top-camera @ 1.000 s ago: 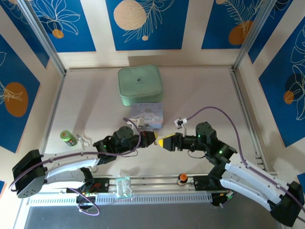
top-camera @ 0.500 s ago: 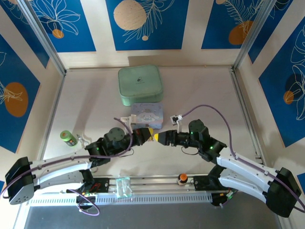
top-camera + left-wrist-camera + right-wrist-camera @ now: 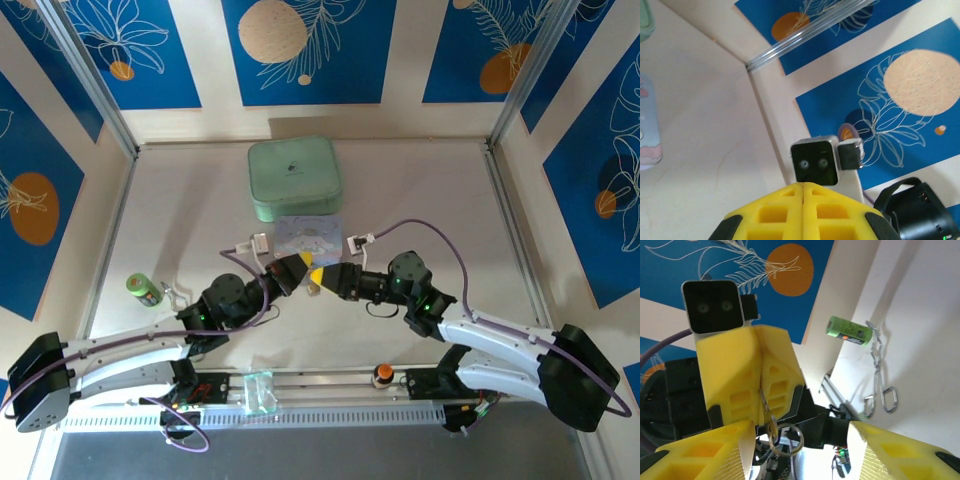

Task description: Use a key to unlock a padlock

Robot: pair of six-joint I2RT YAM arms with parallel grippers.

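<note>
Beige tabletop (image 3: 420, 200), blue leaf-print panels (image 3: 300, 50) on the walls around it. Both arms reach in to the middle and meet tip to tip just in front of the pale blue tin (image 3: 310, 237).

Left gripper (image 3: 296, 266): fingers clamped flat together, with no gap along the seam in its own wrist view. In the right wrist view a thin metal strip is pinched in that seam and sticks out past the tips. It's edge-on and small, so I'm hedging, but it looks like the key (image 3: 771, 422), with a wire ring (image 3: 788, 438) hanging off its free end. That puts the key up off the table in the left fingers, pointing toward the right arm.

Right gripper (image 3: 317, 277): yellow fingers spread, one at each lower corner of its wrist view, nothing between the pads. The key end and ring hang in the gap between them, and I can't tell if either finger touches the metal.

Rest of the table:
- mint green case (image 3: 294, 178), far centre, just behind the tin
- green can (image 3: 143, 289) lying on its side at the left edge, with silver metal tongs with two loop handles beside it — both well apart from the grippers
- orange-topped knob (image 3: 382, 373) on the rail at the near edge, between the arm bases
</note>
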